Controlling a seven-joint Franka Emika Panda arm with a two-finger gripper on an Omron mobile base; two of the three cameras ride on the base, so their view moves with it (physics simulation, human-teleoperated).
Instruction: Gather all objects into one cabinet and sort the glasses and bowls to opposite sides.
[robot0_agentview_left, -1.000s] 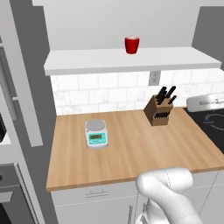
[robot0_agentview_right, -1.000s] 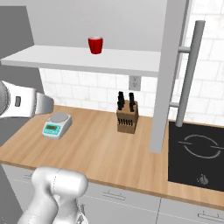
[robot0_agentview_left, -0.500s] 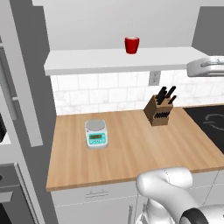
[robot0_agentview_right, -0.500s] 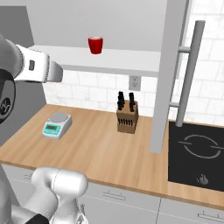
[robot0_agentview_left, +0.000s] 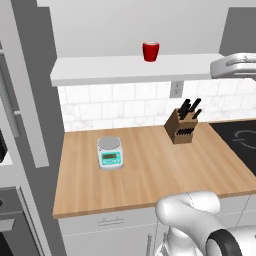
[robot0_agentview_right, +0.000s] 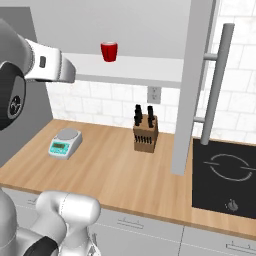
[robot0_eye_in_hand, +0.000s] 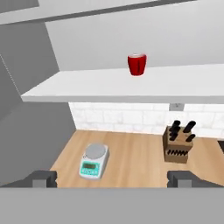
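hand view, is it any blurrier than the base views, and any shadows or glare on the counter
Hand view: slightly soft, the red cup and scale have fuzzy edges. Left base view: sharper, flat even light, only a faint shadow under the knife block. Right base view: no glare on the wooden counter; the near arm looms large at the left edge.

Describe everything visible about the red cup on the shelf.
The red cup is small, bright red and glossy, tapering slightly toward its base, with no handle in sight. It stands upright and alone on the white shelf, above the wooden counter, touching only the shelf. Its contents cannot be made out.
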